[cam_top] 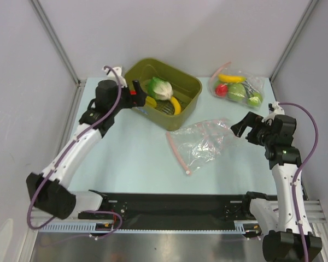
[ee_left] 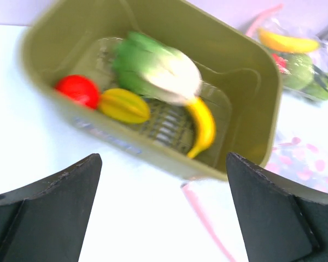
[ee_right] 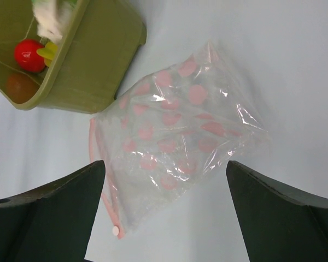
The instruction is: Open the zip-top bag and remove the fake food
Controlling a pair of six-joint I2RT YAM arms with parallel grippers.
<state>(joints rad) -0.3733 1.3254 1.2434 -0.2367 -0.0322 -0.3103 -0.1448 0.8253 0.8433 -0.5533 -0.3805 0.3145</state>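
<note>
The zip-top bag (cam_top: 205, 143) lies flat and empty on the table, pink zip strip at its left edge; it also shows in the right wrist view (ee_right: 175, 144). The fake food sits in the olive bin (cam_top: 192, 87): cabbage (ee_left: 158, 68), banana (ee_left: 203, 124), red fruit (ee_left: 78, 90) and small yellow piece (ee_left: 124, 105). My left gripper (cam_top: 136, 94) is open and empty at the bin's left rim. My right gripper (cam_top: 245, 130) is open and empty just right of the bag.
A second clear bag (cam_top: 236, 86) with a banana, a red fruit and green fruits lies at the back right, also in the left wrist view (ee_left: 300, 60). Grey walls close in the table on both sides and behind.
</note>
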